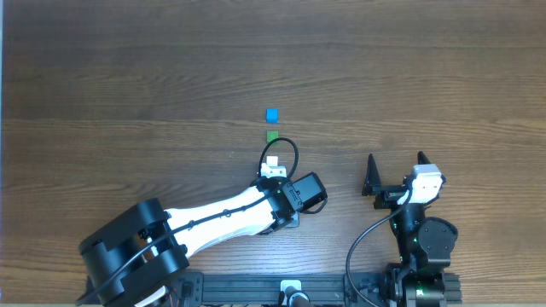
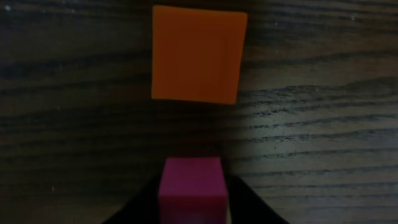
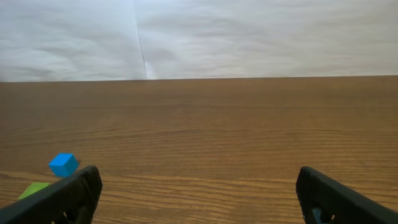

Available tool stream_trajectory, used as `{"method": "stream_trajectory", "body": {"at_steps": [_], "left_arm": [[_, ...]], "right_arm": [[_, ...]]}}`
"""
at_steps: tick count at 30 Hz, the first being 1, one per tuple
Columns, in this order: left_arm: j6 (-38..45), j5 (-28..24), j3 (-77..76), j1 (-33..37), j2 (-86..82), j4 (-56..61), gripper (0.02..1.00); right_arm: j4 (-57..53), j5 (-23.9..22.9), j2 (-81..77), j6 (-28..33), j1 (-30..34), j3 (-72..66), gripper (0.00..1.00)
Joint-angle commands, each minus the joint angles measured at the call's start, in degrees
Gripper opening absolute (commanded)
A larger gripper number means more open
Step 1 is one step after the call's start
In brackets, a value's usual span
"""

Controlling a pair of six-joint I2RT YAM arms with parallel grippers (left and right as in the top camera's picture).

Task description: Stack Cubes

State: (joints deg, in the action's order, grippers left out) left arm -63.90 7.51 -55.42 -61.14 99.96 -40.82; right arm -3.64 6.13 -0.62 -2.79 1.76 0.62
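My left gripper (image 2: 191,186) is shut on a magenta cube (image 2: 191,182) and points straight down at the wooden table. An orange cube (image 2: 199,55) lies flat on the table just beyond the held cube, apart from it. From above, the left wrist (image 1: 275,169) sits right below a green cube (image 1: 271,136), with a blue cube (image 1: 271,115) a little farther up. My right gripper (image 1: 397,170) rests open and empty at the right. Its wrist view shows the blue cube (image 3: 63,164) and the green cube (image 3: 34,188) off to one side.
The wooden table (image 1: 409,77) stretches bare on the far side and on both sides of the cubes. A pale wall (image 3: 249,37) rises behind the table's far edge. The arm bases and a black rail (image 1: 290,286) line the near edge.
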Motion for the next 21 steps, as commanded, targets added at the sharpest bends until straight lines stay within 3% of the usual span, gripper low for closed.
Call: {"method": "stream_trajectory", "body": {"at_steps": [1,8,14,21], "left_arm": [[0.50,0.28,-0.74,0.31,0.46,0.11,0.261],[0.48,0.31,-0.74,0.28,0.24,0.13,0.108],[0.50,1.79,-1.81,0.98,-6.36,-1.05,0.071],[7.04,2.40,-21.16,9.16,-4.76,-17.27,0.038]], "right_arm": [[-0.13,0.26,0.33,-0.13,-0.35,-0.33,0.993],[-0.13,0.26,0.33,-0.15,-0.35,-0.33,0.993],[-0.13,0.26,0.33,-0.15,-0.35,-0.33,0.993],[-0.13,0.26,0.33,-0.13,-0.35,-0.33,0.993]]}}
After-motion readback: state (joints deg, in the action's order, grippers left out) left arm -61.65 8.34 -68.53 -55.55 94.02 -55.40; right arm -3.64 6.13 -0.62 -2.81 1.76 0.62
